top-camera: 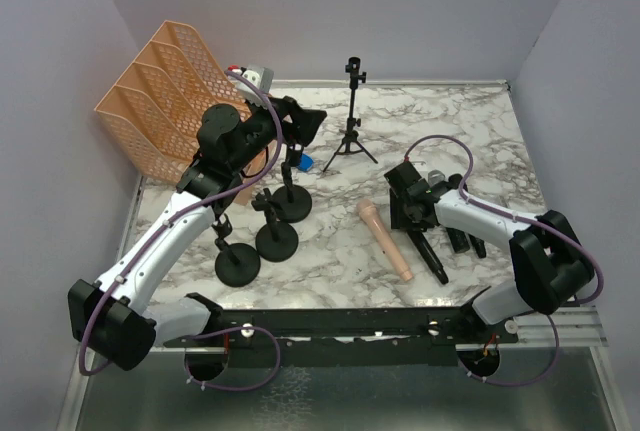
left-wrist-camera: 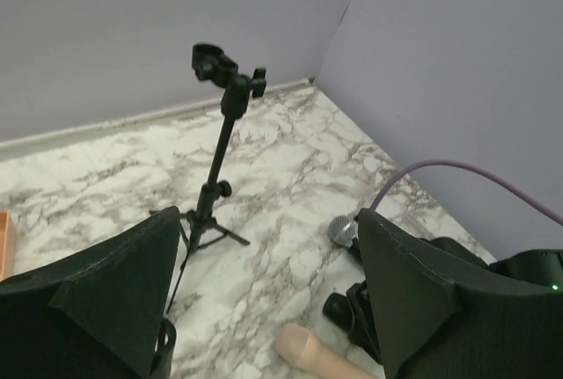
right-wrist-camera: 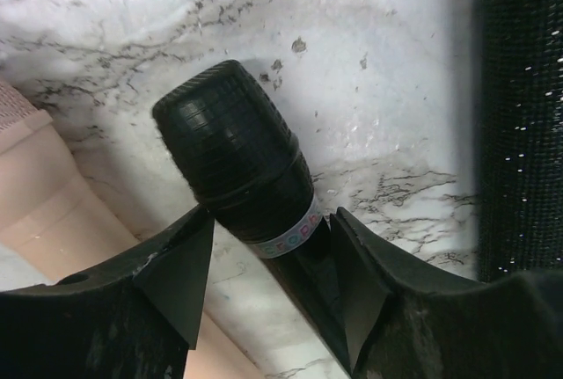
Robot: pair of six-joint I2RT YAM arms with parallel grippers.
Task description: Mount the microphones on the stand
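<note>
A black tripod stand (top-camera: 352,123) with a clip on top stands at the back middle; it also shows in the left wrist view (left-wrist-camera: 214,177). A pale pink microphone (top-camera: 385,241) lies flat on the marble. My right gripper (top-camera: 407,211) is low over a black microphone (right-wrist-camera: 236,157) lying beside the pink one (right-wrist-camera: 35,194). Its jaws straddle the neck just below the head, open, with table showing on the left side. My left gripper (top-camera: 305,123) hovers open and empty, facing the tripod. A silver mesh head (left-wrist-camera: 343,229) shows by the right arm. Other black microphones (top-camera: 465,241) lie to the right.
Three round-base stands (top-camera: 275,241) stand under the left arm. An orange mesh file organiser (top-camera: 160,101) leans at the back left. A small blue object (top-camera: 303,163) lies near the tripod. Walls close in the table on three sides.
</note>
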